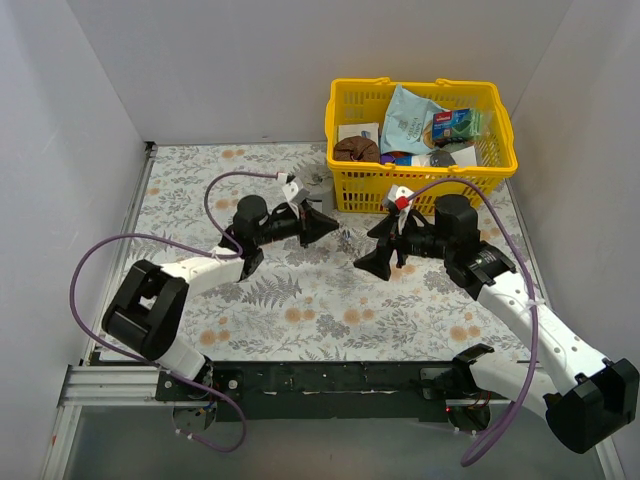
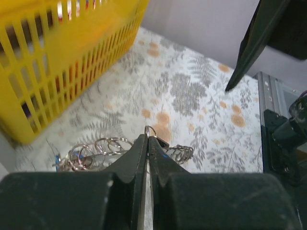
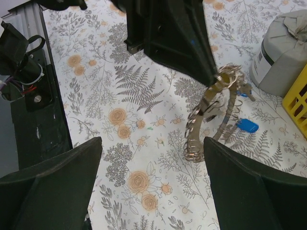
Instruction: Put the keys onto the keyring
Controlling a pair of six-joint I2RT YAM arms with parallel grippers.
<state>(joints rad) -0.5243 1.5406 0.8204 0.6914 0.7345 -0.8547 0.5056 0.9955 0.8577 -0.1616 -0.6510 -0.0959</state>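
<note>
We hold the keyring [image 3: 196,120] pinched in our closed left tool [image 2: 147,140], its top lifted off the table [image 3: 120,96] beside the basket [image 2: 57,62], likely so our right tool [image 3: 152,143], spread wide, can work on it.

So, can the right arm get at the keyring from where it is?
Probably yes. The right gripper is open and faces the keyring, pinched at its top by the left gripper, and nothing stands between them.
</note>
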